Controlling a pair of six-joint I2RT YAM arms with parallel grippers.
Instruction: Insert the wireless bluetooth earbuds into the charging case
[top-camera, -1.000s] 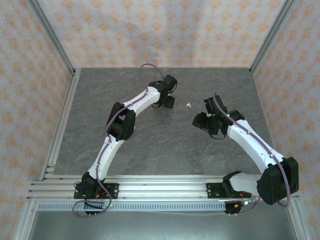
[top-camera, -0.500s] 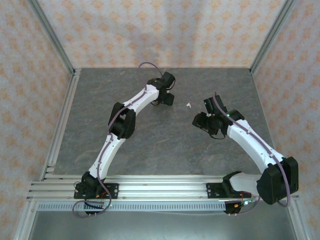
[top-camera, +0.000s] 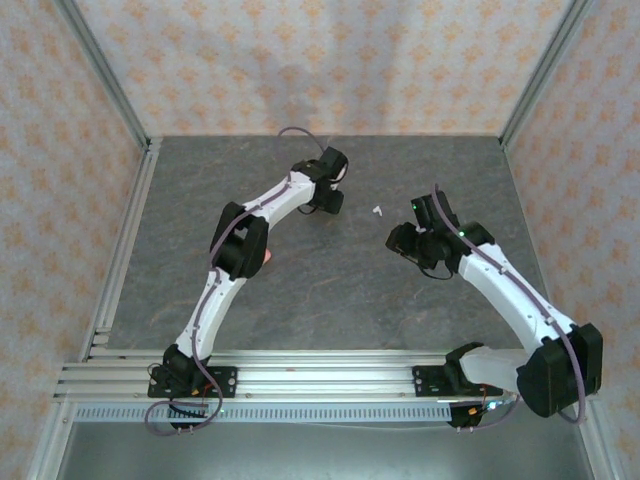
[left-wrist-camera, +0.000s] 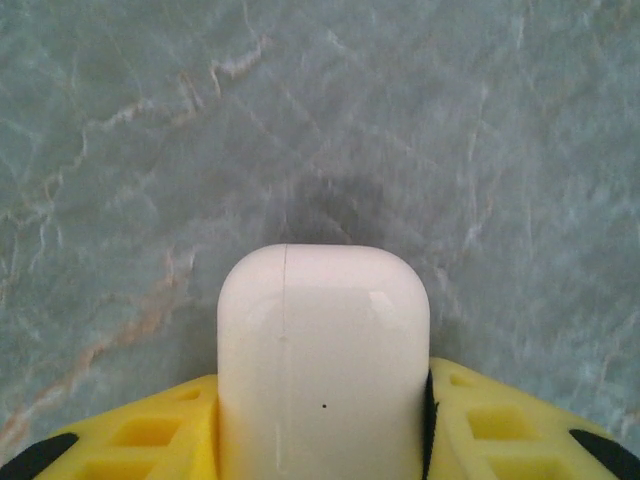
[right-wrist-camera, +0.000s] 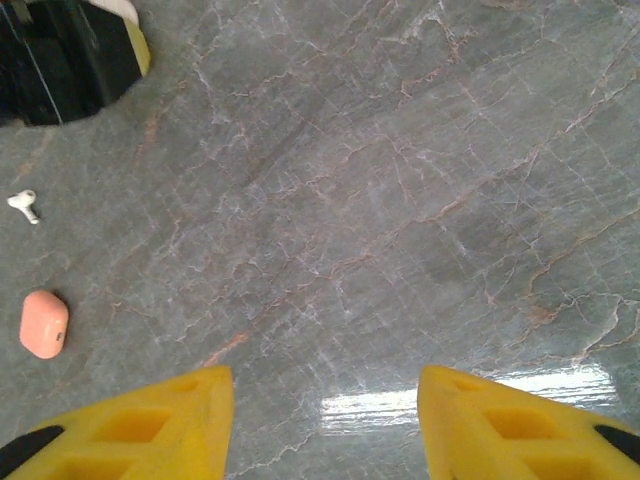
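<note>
Left wrist view: the left gripper (left-wrist-camera: 322, 430) squeezes a closed white charging case (left-wrist-camera: 322, 340). The right gripper (right-wrist-camera: 325, 400) is partly open, holding nothing. A white earbud (right-wrist-camera: 23, 205) lies on the tabletop (right-wrist-camera: 400, 200), not in yet.

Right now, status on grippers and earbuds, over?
Left gripper shut on smooth white charging case. Right gripper open, empty. White stemmed earbud loose on grey marbled table, rounded pink case nearby. Nothing blocking.

Bare table (top-camera: 330, 290) open mid-workspace, white earbud (top-camera: 377, 211) lying in the gap, pink case (right-wrist-camera: 44, 324) beside left arm (top-camera: 243, 245).
</note>
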